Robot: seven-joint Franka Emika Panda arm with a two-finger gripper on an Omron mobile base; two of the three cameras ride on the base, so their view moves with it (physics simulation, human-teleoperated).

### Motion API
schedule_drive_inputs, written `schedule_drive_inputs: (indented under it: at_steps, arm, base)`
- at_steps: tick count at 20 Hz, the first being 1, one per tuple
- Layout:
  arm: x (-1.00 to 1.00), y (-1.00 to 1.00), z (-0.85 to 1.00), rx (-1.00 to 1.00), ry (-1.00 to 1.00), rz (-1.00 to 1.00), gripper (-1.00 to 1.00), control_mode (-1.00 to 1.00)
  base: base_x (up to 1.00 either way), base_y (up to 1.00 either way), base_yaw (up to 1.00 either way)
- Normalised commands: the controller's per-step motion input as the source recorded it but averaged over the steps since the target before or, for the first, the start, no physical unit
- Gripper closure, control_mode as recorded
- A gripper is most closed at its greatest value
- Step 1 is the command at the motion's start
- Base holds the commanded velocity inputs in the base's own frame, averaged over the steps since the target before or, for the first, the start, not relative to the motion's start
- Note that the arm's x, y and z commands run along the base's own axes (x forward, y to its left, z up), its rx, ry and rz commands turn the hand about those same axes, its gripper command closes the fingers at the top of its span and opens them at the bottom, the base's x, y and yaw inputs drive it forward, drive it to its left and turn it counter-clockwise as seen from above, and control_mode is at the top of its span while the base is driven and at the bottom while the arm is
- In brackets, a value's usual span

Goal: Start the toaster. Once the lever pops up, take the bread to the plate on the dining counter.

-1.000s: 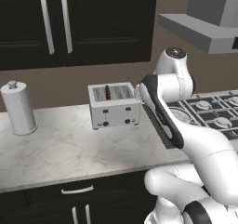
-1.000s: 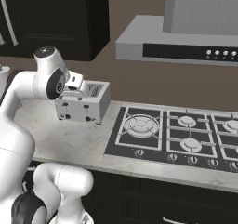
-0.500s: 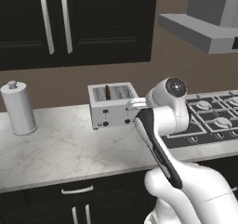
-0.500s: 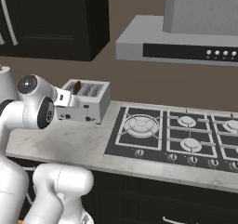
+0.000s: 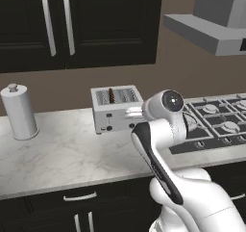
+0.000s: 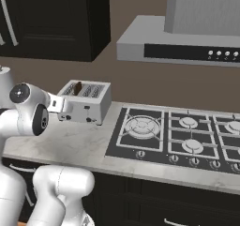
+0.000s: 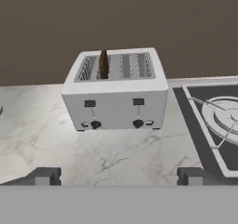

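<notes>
Your arm has swung down and folded in over the last second, and the end effector [image 7: 118, 177] now faces the toaster [image 7: 115, 89] head-on, fingers spread wide with nothing between them. That reads as lining up for the lever, so the toaster is not started yet and the carry to the plate is a long way off. The toaster stands near the back edge of the counter [image 5: 62, 154], just left of the gas hob [image 6: 178, 136], and the bread [image 7: 103, 64] stands upright in one of its left slots, poking above the top. The hand view gives you the front face, two black knobs low down and two small levers above them, apparently up. From the left base view your own arm covers the toaster's right corner; the right base view shows its side instead.
</notes>
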Motion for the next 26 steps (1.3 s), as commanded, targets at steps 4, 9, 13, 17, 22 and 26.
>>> schedule_drive_inputs:
  at_steps: [4,9,13,17,22,26]
  arm:
    - [0.0,0.14,0.0,0.0,0.01,0.0,-1.0,-1.0]
    - [0.01,0.08,0.0,0.0,0.03,0.0,-1.0,-1.0]
    - [0.09,0.09,0.0,0.0,0.03,0.0,-1.0,-1.0]
    - [0.18,0.14,-0.01,0.0,0.02,0.0,-1.0,-1.0]
    - [0.23,0.11,0.0,0.0,0.01,0.0,-1.0,-1.0]
    - [0.32,0.0,0.0,0.0,0.0,0.01,-1.0,-1.0]
  base:
    - [0.0,0.0,0.0]
    - [0.0,0.0,0.0]
    - [0.0,0.0,0.0]
    - [0.0,0.0,0.0]
    - [0.0,0.0,0.0]
    - [0.0,0.0,0.0]
